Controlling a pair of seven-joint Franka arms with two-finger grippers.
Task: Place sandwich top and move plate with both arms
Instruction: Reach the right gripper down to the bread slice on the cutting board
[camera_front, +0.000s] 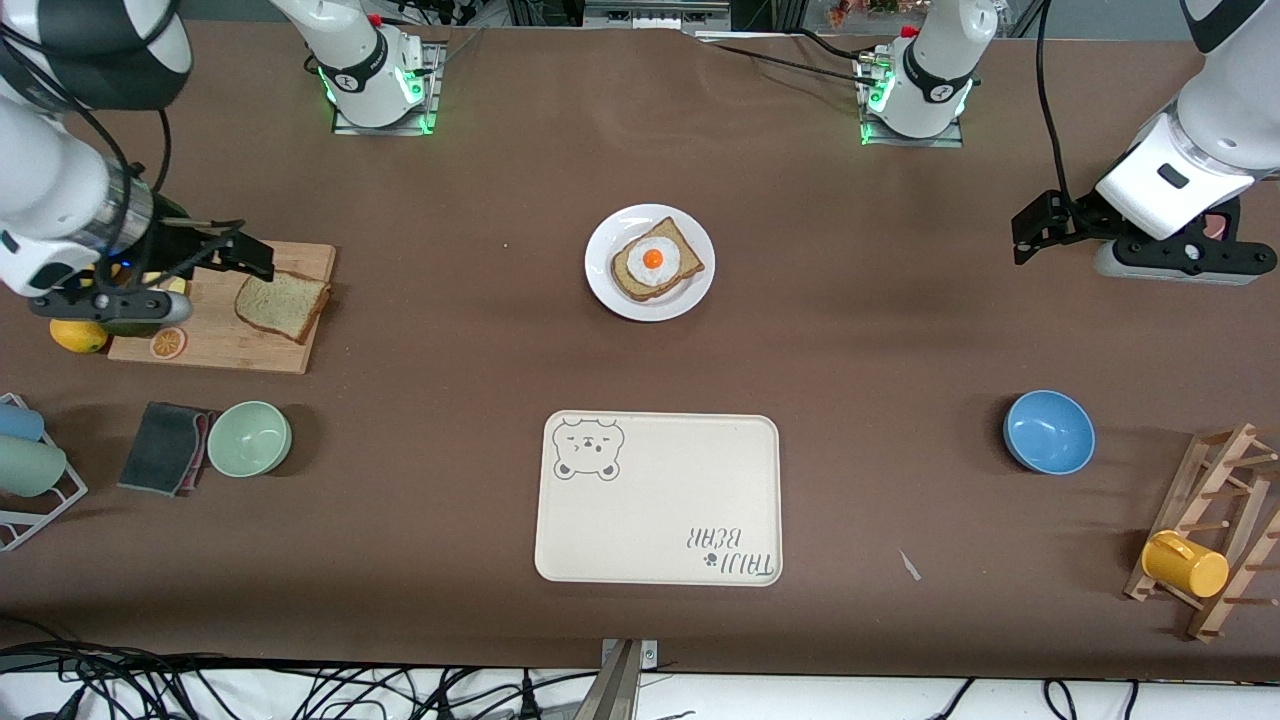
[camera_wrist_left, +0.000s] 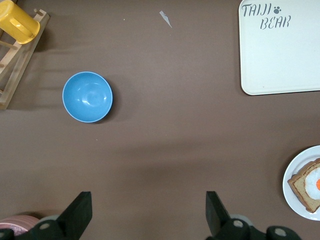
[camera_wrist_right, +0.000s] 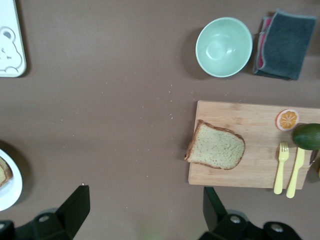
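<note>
The sandwich top (camera_front: 282, 304) lies flat on a wooden cutting board (camera_front: 220, 345) toward the right arm's end of the table; the right wrist view shows it too (camera_wrist_right: 216, 146). The white plate (camera_front: 650, 308) sits mid-table and bears a bread slice with a fried egg (camera_front: 653, 260). My right gripper (camera_front: 235, 250) is open and empty, up in the air by the board's edge, apart from the slice (camera_wrist_right: 145, 200). My left gripper (camera_front: 1035, 225) is open and empty over bare table at the left arm's end (camera_wrist_left: 148, 205). The plate's rim shows in both wrist views (camera_wrist_left: 299, 161) (camera_wrist_right: 14, 195).
A cream bear-print tray (camera_front: 660, 500) lies nearer the front camera than the plate. A blue bowl (camera_front: 1048, 432) and a wooden rack with a yellow mug (camera_front: 1185, 563) stand toward the left arm's end. A green bowl (camera_front: 249, 438), grey cloth (camera_front: 165, 448) and lemon (camera_front: 78, 335) lie near the board.
</note>
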